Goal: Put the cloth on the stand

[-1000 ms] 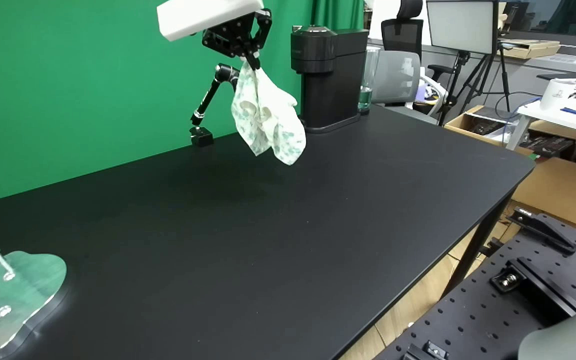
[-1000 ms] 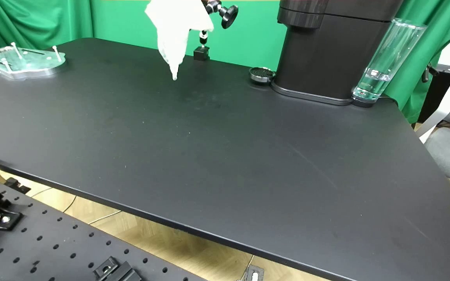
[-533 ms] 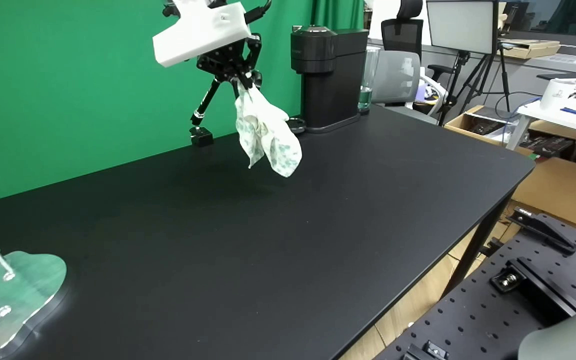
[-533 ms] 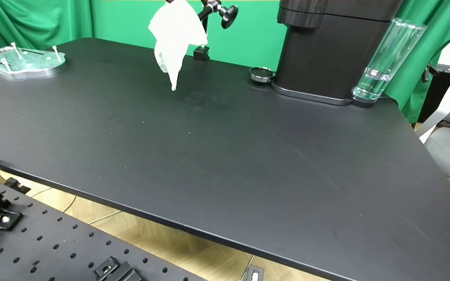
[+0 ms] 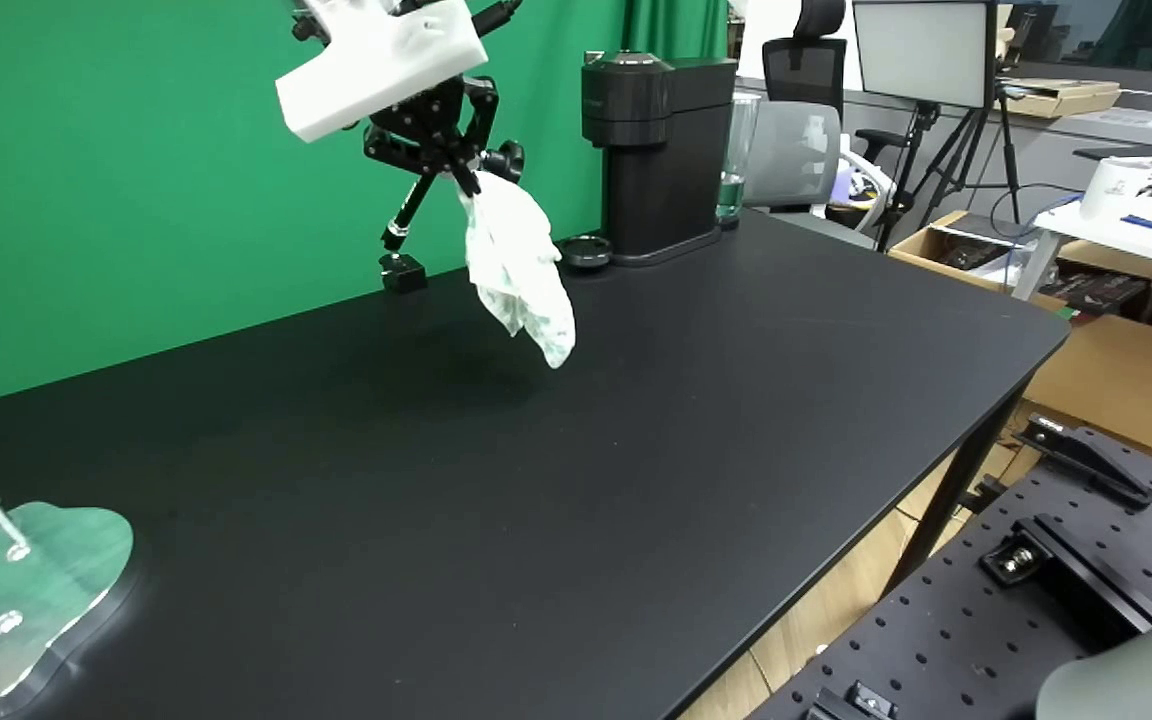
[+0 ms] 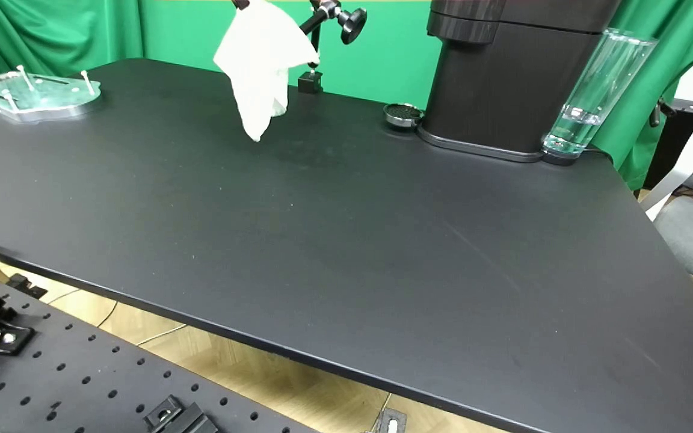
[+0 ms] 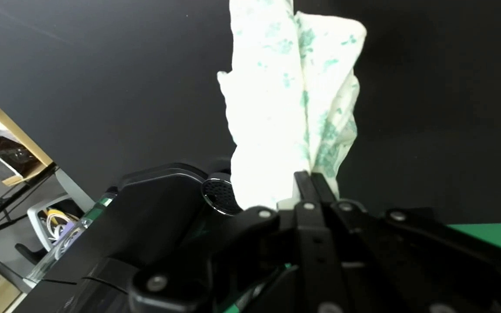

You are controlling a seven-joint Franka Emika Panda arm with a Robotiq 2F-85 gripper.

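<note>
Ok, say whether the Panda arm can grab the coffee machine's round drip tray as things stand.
Probably not: the gripper is shut on the green-patterned cloth, so it would likely need to release that before taking the drip tray.

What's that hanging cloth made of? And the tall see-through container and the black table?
The cloth looks like thin, soft fabric, perhaps cotton: it hangs in loose folds. The tall see-through container seems glossy clear plastic, or maybe glass: green shows through it. The black table looks smooth and matte, maybe coated board: just a dull sheen shows.
</note>
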